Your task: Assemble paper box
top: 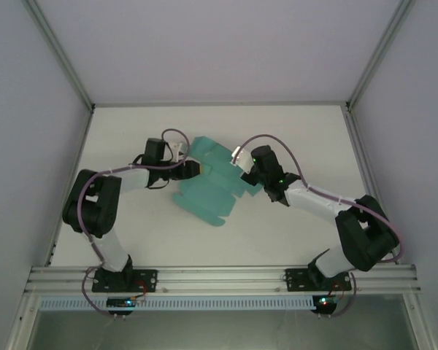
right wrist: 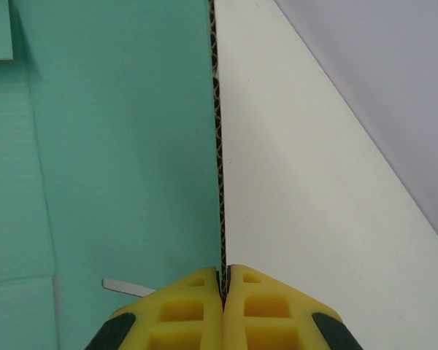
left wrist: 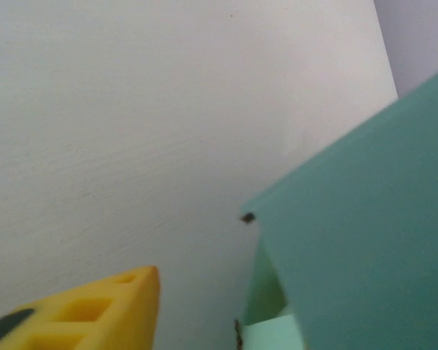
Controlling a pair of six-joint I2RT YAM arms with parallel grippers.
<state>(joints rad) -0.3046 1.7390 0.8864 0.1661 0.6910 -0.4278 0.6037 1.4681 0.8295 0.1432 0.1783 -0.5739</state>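
paper box [top: 212,188]: teal sheet lying mid-table [top: 292,233] | right gripper [right wrist: 224,281]: I've got it clamped on the card's edge | left gripper [top: 193,168]: at the sheet's left side, half open

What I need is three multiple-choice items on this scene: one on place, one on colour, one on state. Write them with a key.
1. Where is the teal die-cut corrugated-card sheet?
A. Near the middle of the white table.
B. In the far left corner.
C. On the metal rail.

2. What colour are the right gripper fingers?
A. Red.
B. Yellow.
C. Blue.

3. What state is the right gripper in?
A. Wide open.
B. Shut on nothing.
C. Shut on the sheet's edge.

Key:
1 A, the top view shows it mid-table.
2 B, the wrist view shows yellow foam.
3 C, the fingers meet on the card edge.
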